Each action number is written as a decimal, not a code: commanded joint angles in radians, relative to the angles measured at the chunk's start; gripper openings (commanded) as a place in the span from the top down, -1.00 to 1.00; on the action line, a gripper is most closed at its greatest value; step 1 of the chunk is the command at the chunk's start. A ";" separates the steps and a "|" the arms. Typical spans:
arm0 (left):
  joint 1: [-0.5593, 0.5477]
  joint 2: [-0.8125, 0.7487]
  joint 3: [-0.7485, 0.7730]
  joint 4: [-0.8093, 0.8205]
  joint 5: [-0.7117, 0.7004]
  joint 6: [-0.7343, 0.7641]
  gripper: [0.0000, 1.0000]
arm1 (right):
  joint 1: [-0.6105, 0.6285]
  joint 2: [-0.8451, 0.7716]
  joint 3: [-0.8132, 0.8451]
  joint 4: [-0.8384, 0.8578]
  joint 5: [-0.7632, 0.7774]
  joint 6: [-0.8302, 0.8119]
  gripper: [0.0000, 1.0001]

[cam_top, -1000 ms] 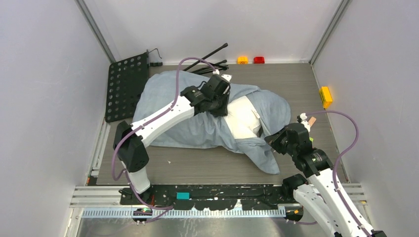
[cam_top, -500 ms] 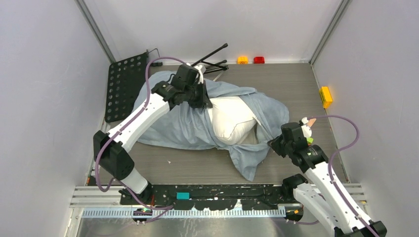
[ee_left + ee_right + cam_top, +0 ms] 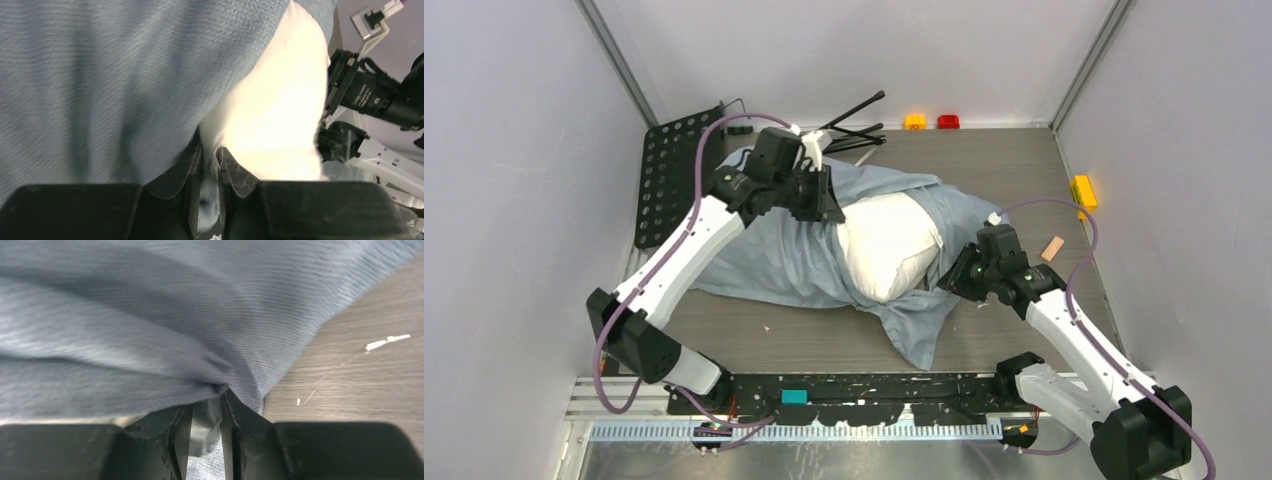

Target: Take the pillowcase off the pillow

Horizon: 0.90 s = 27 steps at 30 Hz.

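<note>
The pillowcase (image 3: 774,255) lies crumpled, blue-grey side up, across the middle of the desk (image 3: 824,340). The pillow (image 3: 889,245) is half out of it: its plump white end bulges from the opening toward the near right, while the rest is hidden under the cloth on the left. A loose flap of the pillowcase runs round the pillow's right side and trails to a point near the desk's front edge. The left hand (image 3: 829,203) reaches over from the left and is opening on the pillowcase at the rim of the opening, where blue-grey cloth meets white. Its wrist view shows the fingers (image 3: 192,165) nearly together with a small gap between them. The right hand (image 3: 952,283) sits low just beside the pillow's right end, opening at a gathered bunch of the flap, with bare desk beside it. A black perforated plate (image 3: 679,175) lies at the far left, beside the pillowcase.
</note>
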 commanded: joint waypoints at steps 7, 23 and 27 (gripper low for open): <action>-0.081 -0.195 0.119 -0.206 -0.055 0.112 0.04 | -0.004 -0.036 0.108 0.038 -0.058 -0.213 -0.30; -0.480 0.007 0.305 -0.282 -0.451 0.201 -1.00 | -0.003 -0.228 0.191 -0.163 0.322 -0.173 -0.78; -0.552 0.075 0.367 -0.290 -0.530 0.237 -0.99 | -0.003 -0.317 0.185 -0.164 0.380 -0.155 -0.79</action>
